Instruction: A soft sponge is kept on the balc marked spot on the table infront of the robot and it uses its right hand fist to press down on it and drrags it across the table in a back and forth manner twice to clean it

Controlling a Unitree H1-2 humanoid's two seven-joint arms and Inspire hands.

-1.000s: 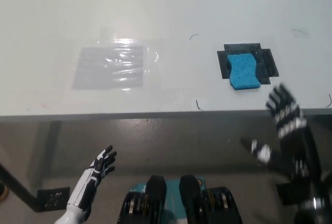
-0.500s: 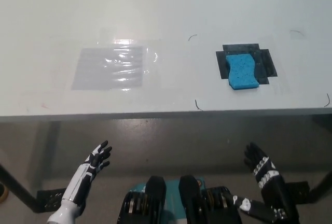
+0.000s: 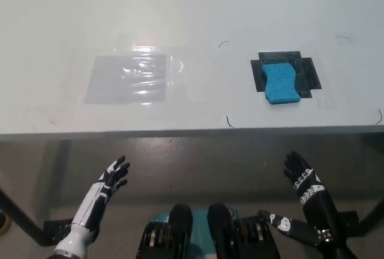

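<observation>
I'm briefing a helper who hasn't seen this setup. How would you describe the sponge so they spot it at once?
Look at the white table, toward its right side near the front edge. A patch of black tape marks a spot there, and the sponge lies on it. It is bright blue with pinched-in sides, unlike the clear shiny sheet to the left.

Shiny clear plastic sheet (image 3: 127,78), rectangular, lies flat on the white table (image 3: 180,7), catching glare. Thin dark curved marks (image 3: 229,121) near the table's front edge, possibly pen strokes. Grey floor (image 3: 198,163) below; a black floor plate (image 3: 51,230) at lower left.
</observation>
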